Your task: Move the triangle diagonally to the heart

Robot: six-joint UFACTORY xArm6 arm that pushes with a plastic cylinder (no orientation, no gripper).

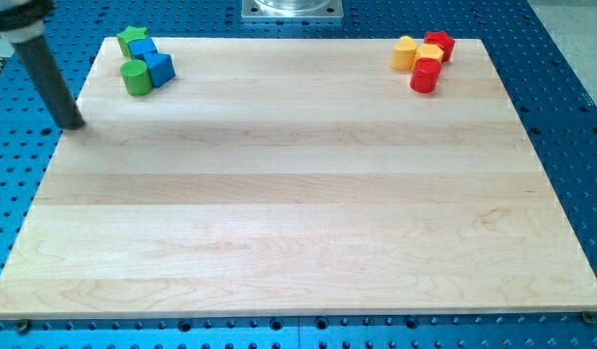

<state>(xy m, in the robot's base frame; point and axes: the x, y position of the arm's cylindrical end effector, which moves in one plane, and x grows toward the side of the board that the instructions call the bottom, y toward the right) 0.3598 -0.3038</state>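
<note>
My tip [74,124] rests at the board's left edge, below and left of the top-left cluster, touching no block. That cluster holds a green star [132,39], a blue block that looks like the triangle [143,48], a blue cube [161,68] and a green cylinder [137,79], all packed together. At the top right a yellow heart [404,53] sits at the left of a second cluster. The heart is far across the board from the blue triangle.
Beside the heart are a yellow hexagon-like block [430,53], a red star [441,44] and a red cylinder [425,77]. The wooden board [298,213] lies on a blue perforated table. A metal mount [293,9] is at the view's top.
</note>
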